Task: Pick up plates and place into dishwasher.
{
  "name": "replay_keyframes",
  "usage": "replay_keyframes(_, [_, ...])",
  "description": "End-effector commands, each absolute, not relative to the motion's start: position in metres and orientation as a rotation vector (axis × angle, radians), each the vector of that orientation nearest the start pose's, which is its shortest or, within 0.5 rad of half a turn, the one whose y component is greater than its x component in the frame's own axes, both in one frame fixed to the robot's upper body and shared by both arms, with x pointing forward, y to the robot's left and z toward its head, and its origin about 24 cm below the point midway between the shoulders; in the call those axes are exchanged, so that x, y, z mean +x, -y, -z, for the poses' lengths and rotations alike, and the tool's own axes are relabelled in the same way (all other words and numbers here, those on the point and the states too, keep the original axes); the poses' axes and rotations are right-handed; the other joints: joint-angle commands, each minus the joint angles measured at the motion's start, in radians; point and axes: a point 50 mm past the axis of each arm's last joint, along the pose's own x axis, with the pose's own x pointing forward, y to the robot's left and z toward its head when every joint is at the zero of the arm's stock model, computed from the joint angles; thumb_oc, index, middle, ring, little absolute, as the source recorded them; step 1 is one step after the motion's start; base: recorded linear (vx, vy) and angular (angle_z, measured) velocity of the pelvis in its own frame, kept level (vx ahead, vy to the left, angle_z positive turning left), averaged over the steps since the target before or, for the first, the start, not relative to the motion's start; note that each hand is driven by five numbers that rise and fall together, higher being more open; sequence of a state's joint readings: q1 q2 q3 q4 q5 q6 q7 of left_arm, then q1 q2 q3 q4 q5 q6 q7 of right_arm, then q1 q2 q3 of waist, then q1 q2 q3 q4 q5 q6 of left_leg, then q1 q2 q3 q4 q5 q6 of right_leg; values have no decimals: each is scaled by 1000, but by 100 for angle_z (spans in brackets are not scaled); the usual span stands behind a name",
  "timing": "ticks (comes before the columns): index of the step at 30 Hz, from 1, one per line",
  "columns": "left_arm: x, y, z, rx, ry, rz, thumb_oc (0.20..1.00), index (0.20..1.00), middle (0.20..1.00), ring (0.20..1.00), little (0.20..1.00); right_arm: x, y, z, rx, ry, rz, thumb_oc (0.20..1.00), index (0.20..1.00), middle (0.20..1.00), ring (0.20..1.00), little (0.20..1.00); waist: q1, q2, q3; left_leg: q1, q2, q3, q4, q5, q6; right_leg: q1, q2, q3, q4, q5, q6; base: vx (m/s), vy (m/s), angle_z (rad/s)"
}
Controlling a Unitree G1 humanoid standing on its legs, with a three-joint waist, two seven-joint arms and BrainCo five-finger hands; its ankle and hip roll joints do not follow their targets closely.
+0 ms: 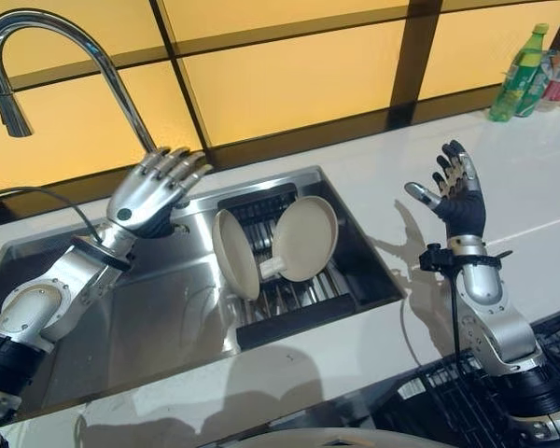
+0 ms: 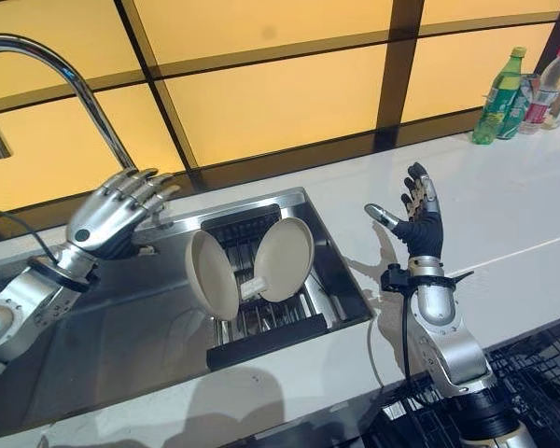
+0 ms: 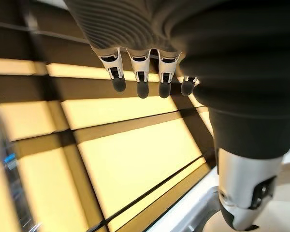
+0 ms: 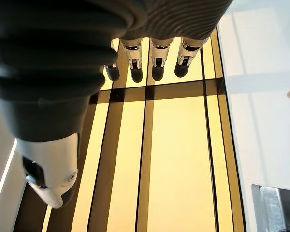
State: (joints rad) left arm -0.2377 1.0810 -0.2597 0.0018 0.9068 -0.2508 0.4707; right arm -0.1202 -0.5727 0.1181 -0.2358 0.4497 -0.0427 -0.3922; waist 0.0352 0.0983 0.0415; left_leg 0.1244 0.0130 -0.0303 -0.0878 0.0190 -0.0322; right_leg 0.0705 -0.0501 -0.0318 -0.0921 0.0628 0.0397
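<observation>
Two cream plates stand on edge in a dark slatted rack (image 1: pixel 289 299) set in the right part of the stainless sink (image 1: pixel 149 317). The left plate (image 1: pixel 235 254) shows its hollow face turned toward the right one; the right plate (image 1: pixel 306 238) leans back toward the rear of the sink. Their lower edges stand close together, with a small pale piece between them — whether the plates touch cannot be told.

The left hand (image 1: pixel 154 194) hangs above the sink near the base of the chrome faucet (image 1: pixel 65 56), back upward, fingers extended and a little relaxed, holding nothing. It is near the left plate but apart from it. Its wrist view confirms straight fingers (image 3: pixel 141 77) with the amber panelled wall (image 1: pixel 289 79) beyond.

The right hand (image 1: pixel 459 198) is raised over the white counter (image 1: pixel 541 187) to the right of the sink, upright, fingers spread and thumb out — empty, well apart from both plates. Its wrist view shows the fingers (image 4: pixel 157 63) straight.

Green and clear bottles (image 1: pixel 527 75) stand at the far right rear of the counter. A black wire rack (image 2: pixel 532 383) shows below the counter's front edge, beside the right forearm.
</observation>
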Motion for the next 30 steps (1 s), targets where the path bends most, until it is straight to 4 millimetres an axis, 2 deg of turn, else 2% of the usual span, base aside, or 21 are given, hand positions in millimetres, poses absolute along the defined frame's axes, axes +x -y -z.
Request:
replay_keyframes(1, [276, -242, -183, 1954, 897, 74, 1000, 1000, 1000, 1000, 1000, 260, 217, -158, -75, 389, 115, 1000, 1000, 1000, 1000, 1000, -29, -42, -32, -44, -30, 7, 68, -58, 18, -8, -64, -17, 60, -54, 45, 64, 70, -11])
replay_keyframes(5, [273, -235, -176, 1968, 970, 149, 1000, 1000, 1000, 1000, 1000, 260, 219, -157, -83, 379, 121, 1000, 1000, 1000, 1000, 1000, -33, -42, -22, -41, -30, 12, 67, -61, 22, -12, -69, -9, 61, -49, 49, 52, 53, -6])
replay_keyframes(10, [263, -227, -169, 2004, 1034, 325, 1000, 1000, 1000, 1000, 1000, 256, 228, -155, -95, 361, 124, 1000, 1000, 1000, 1000, 1000, -39, -37, -14, -37, -30, 22, 67, -66, 26, -12, -78, 0, 56, -44, 59, 60, 51, -6])
replay_keyframes(16, [258, -223, -151, 2076, 906, 548, 1000, 1000, 1000, 1000, 1000, 255, 234, -156, -117, 351, 129, 1000, 1000, 1000, 1000, 1000, -44, -29, 7, -43, -33, 18, 83, -70, 29, -19, -87, 11, 66, -41, 68, 45, 47, -2])
replay_keyframes(25, [256, -229, -144, 2130, 692, 644, 1000, 1000, 1000, 1000, 1000, 252, 237, -152, -125, 321, 132, 1000, 1000, 1000, 1000, 1000, -45, -24, 25, -30, -30, 10, 82, -69, 32, -3, -96, 16, 59, -35, 83, 48, 19, 0])
replay_keyframes(30, [261, -225, -147, 2107, 681, 620, 1000, 1000, 1000, 1000, 1000, 253, 237, -149, -129, 312, 136, 1000, 1000, 1000, 1000, 1000, -46, -23, 37, -27, -29, 6, 71, -62, 33, 0, -95, 20, 56, -32, 86, 8, 9, -1])
